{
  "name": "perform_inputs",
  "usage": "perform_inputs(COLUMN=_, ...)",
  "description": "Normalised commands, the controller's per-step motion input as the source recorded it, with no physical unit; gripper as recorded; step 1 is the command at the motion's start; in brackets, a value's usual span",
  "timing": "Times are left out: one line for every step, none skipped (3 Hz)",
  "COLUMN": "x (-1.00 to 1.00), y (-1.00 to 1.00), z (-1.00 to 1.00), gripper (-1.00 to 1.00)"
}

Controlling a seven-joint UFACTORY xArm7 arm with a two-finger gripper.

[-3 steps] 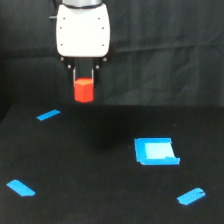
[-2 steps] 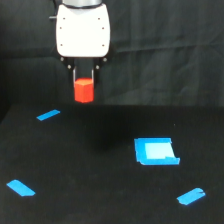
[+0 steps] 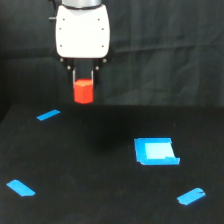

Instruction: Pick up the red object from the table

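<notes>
between the jaws of the white gripper [image 3: 83, 82], closed against its sides, hangs the small red-orange faceted block [image 3: 83, 92], lifted clear of the matte black table [image 3: 100, 200]. well below the jaws and toward the exterior view's right lies a blue square piece [image 3: 155, 151].

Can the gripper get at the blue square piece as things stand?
Probably not yet: the gripper is shut on the red object, held above the table. The blue square piece lies uncovered toward the exterior view's right, but the jaws are occupied.
</notes>
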Motion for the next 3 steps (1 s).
perform_inputs(x=-0.07, y=-0.02, z=0.14, gripper=-0.99)
perform_inputs(x=0.00, y=-0.06, z=0.06, gripper=-1.00)
perform_inputs(x=0.02, y=-0.04, z=-0.06, gripper=-1.00)
